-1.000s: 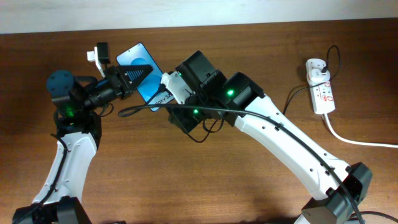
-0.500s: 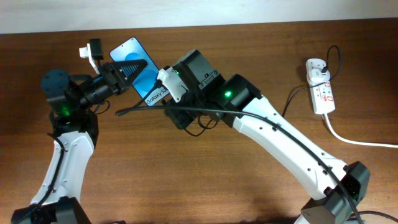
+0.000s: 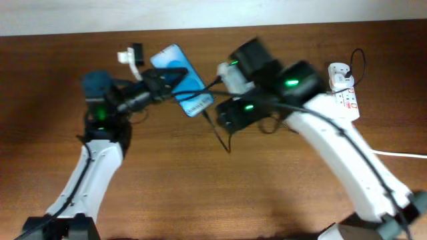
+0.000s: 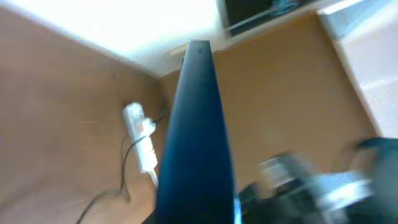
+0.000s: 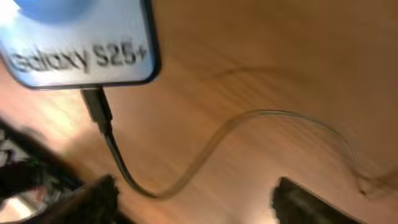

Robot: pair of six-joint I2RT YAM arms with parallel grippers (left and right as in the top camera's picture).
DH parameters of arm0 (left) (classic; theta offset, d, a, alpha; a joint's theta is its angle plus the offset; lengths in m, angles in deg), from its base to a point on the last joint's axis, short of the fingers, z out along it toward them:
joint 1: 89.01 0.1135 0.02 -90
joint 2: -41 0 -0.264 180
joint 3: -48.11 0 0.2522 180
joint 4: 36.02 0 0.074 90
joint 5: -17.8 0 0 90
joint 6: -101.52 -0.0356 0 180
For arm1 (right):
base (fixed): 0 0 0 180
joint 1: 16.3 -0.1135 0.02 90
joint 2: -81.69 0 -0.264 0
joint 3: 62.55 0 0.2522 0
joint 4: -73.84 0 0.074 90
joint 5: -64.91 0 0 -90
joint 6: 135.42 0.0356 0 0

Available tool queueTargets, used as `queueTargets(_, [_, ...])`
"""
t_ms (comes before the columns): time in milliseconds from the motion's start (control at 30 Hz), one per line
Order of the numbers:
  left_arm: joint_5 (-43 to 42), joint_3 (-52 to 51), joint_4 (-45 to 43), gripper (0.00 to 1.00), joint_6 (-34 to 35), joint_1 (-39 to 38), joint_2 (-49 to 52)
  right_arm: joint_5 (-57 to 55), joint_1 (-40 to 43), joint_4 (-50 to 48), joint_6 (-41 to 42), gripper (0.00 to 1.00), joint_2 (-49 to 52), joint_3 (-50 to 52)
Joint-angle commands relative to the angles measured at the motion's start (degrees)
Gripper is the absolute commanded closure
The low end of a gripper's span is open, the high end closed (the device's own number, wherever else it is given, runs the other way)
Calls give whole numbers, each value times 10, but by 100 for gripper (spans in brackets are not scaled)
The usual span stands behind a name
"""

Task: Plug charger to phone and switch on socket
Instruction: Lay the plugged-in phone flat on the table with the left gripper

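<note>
My left gripper [image 3: 170,75] is shut on the phone [image 3: 187,87] and holds it tilted above the table, its light-blue screen facing up. In the left wrist view the phone's dark edge [image 4: 196,137] fills the middle and hides the fingers. The charger's plug [image 5: 96,107] sits in the phone's [image 5: 81,43] bottom edge. Its thin black cable [image 5: 249,121] droops away over the wood [image 3: 220,133]. My right gripper [image 5: 196,194] stands open just behind the plug, touching nothing [image 3: 215,93]. The socket [image 3: 346,100] lies at the far right, the white adapter block [image 3: 339,73] plugged into its top end.
The socket's thick white cord [image 3: 383,151] runs off the right edge. The left wrist view shows the socket [image 4: 144,146] far ahead, with the cable [image 4: 109,193] looping across the brown table beside it. A pale wall borders the table's far edge.
Both arms and the phone have shifted right, blurred by the motion. My right gripper has opened, let go of the plug and drawn back; the plug stays in the phone.
</note>
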Motion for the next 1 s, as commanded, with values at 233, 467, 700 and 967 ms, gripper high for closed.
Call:
queueTargets(233, [21,241,535,100,-419,-64,211,-64,140,42,30,1,-100,-19])
queueTargets(467, [-103,242,377,100,-445,-46,412,-64,140,39,43,1,-97,-19])
queueTargets(700, [77,242,416,97,-473,-135,417,-64,140,39,43,1,-96,-19])
queueTargets(967, [137,241,437,85,-427,-132,417,-63,140,52,43,1,-96,-19])
